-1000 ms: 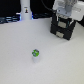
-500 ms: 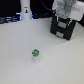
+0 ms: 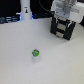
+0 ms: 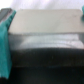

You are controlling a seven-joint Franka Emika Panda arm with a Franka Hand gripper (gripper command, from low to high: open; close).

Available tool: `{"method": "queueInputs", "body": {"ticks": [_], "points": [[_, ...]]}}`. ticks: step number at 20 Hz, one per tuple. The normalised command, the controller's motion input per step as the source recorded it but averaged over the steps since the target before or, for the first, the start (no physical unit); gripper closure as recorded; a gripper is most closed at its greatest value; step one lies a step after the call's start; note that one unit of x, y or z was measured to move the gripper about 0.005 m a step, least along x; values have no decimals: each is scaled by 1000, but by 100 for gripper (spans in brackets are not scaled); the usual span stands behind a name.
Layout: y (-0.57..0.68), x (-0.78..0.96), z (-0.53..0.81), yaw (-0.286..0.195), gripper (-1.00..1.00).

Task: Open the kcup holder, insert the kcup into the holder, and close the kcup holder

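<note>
My gripper (image 3: 63,20) is down, fingers spread, around the kcup holder (image 3: 62,28) at bench back edge; kcup (image 3: 35,53) well apart, mid-bench.

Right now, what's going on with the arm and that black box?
The gripper is down at the black box, the kcup holder, at the exterior view's upper right. The wrist view shows the box top close up between the teal fingers. The green-lidded kcup stands untouched on the white table.

Open table (image 3: 20,55) round kcup (image 3: 35,52), prob.
</note>
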Motion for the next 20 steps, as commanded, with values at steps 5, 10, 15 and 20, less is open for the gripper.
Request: {"method": "queueInputs", "body": {"ticks": [5, 10, 15, 20], "points": [[-229, 943, 163, -80, 100], [-250, 949, 216, -80, 100], [-258, 947, 224, -83, 100], [-280, 944, 235, -82, 100]]}}
